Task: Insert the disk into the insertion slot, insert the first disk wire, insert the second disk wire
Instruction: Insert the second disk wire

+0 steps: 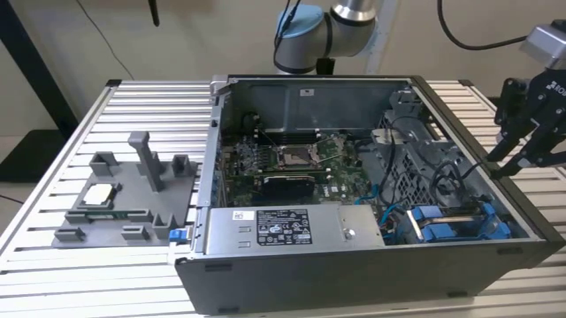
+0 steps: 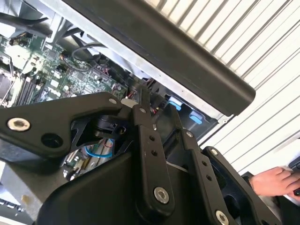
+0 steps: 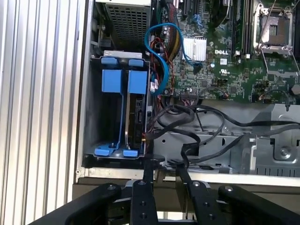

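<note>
The disk [image 3: 136, 115] stands on edge in its blue carrier frame [image 3: 138, 80] inside the drive bay, next to a second blue carrier [image 3: 114, 80]. The blue carriers [image 1: 449, 224] sit at the case's front corner on the exterior view's right. A blue wire [image 3: 153, 51] loops from the bay toward the motherboard. Black wires [image 3: 187, 123] lie loose beside the bay. My gripper [image 1: 515, 167] hovers over the case's side wall on the exterior view's right. In both wrist views my gripper [image 3: 165, 164] [image 2: 157, 104] is open with nothing between its fingers, just short of the black wires.
The open computer case [image 1: 495, 255] lies on a slatted metal table [image 1: 97, 278]. A labelled silver power-supply box [image 1: 283, 228] fills the near side and the motherboard [image 1: 292, 162] the middle. A grey parts fixture [image 1: 124, 205] sits on the exterior view's left. A person's hand [image 2: 272, 180] rests beyond the table.
</note>
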### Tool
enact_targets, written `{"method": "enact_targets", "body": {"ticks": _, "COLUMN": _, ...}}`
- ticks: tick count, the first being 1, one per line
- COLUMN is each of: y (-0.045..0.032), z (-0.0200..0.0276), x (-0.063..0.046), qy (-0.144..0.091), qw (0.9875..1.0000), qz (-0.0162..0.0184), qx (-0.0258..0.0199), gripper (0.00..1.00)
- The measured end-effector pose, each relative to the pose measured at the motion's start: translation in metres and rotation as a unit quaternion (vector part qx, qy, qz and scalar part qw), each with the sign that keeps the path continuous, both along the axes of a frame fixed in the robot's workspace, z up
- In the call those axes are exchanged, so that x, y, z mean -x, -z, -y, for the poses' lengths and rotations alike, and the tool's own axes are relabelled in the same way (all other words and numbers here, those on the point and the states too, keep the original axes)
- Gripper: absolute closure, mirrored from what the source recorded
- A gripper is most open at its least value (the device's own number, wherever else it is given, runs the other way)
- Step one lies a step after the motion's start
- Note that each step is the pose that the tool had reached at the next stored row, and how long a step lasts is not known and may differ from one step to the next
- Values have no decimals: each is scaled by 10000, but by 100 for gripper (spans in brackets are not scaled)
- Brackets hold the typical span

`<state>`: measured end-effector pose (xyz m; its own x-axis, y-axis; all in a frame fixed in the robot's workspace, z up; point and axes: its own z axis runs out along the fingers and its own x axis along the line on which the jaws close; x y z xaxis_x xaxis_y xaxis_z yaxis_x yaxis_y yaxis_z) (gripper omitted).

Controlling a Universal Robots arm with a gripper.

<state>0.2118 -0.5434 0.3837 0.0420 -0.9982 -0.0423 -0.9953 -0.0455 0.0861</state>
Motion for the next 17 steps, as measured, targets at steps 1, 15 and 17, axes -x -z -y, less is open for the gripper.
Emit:
{"method": "enact_targets", "body": {"ticks": 1, "y": 2, "z": 2, "x": -2, "qy": 3, "qw": 10000, "qz": -11, "qx": 0, "gripper": 67}}
{"method": "enact_targets", "body": {"ticks": 15, "y": 44, "z": 24, "x": -29, "qy": 55, "qw": 9999, "qz": -106, "qx": 0, "gripper": 76}}
{"method": "enact_targets", "body": {"ticks": 17, "y": 44, "z": 24, "x": -29, "qy": 56, "qw": 9999, "qz": -106, "qx": 0, "gripper": 76}}
